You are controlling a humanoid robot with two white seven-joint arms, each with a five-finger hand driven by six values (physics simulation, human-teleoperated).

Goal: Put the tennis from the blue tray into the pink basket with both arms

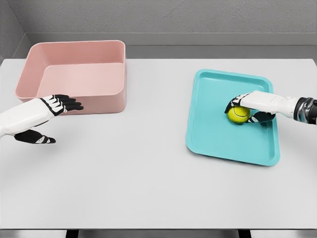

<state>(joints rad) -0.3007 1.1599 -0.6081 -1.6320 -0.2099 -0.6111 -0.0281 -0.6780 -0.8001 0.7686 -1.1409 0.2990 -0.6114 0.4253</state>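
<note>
A yellow-green tennis ball point(238, 114) lies on the blue tray point(218, 129) at the right of the table. My right hand point(246, 110) reaches in from the right, with its fingers curled over the top of the ball and its thumb below, closing around it. The ball still rests on the tray. The pink basket point(74, 74) stands at the back left and has nothing in it. My left hand point(58, 113) hovers just in front of the basket's near wall, fingers stretched out and thumb apart, holding nothing.
The white table point(133, 168) runs wide between basket and tray. A grey wall stands behind the table's far edge.
</note>
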